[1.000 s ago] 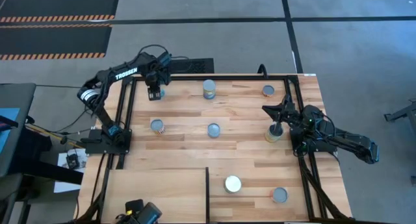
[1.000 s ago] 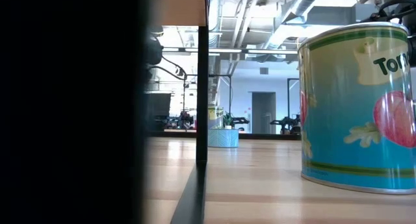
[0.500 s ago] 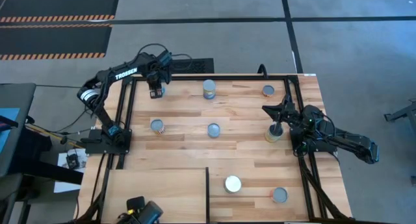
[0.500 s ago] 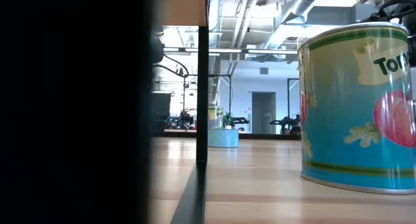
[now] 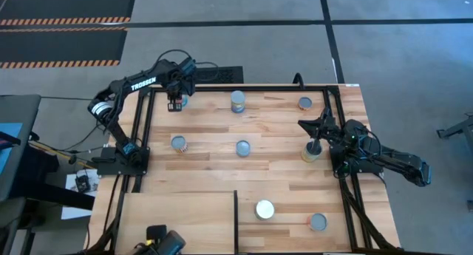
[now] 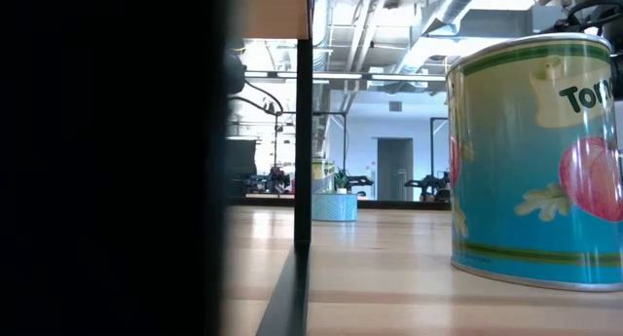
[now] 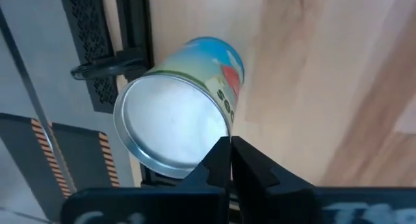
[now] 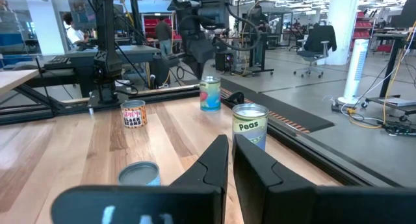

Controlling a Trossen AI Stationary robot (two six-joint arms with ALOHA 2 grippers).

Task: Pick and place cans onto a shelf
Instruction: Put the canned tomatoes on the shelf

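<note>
Several cans stand upright on the plank tabletop [image 5: 281, 174]. The shelf [image 5: 177, 222] is the pale panel at the near left, with its dark edge [image 5: 236, 214] on the right. My left gripper [image 5: 175, 101] is shut at the far left corner, right beside a blue-labelled can [image 7: 179, 110] with a silvery top. My right gripper [image 5: 314, 142] hovers over a can [image 5: 309, 156] near the right edge. Its fingers [image 8: 218, 156] are together but for a thin slit, with nothing between them. My left gripper has its shut fingertips [image 7: 224, 149] at the top rim [image 7: 218, 136] of the blue-labelled can, coming from above and outside the can. Nothing is between the fingers. Whether the tips touch the rim I cannot tell. The can stands on the table.
Other cans stand at the far edge [image 5: 239, 101] [image 5: 305, 103], mid-table [image 5: 178, 143] [image 5: 242, 148] and near right [image 5: 264, 209] [image 5: 318, 222]. A black frame [image 5: 222, 87] runs along the table's far and side edges. The low view shows a big tomato-labelled can [image 6: 535, 161].
My left gripper has shut beside the blue-labelled can and edged slightly toward the far edge. The can has stayed where it was. My right arm has kept still.
</note>
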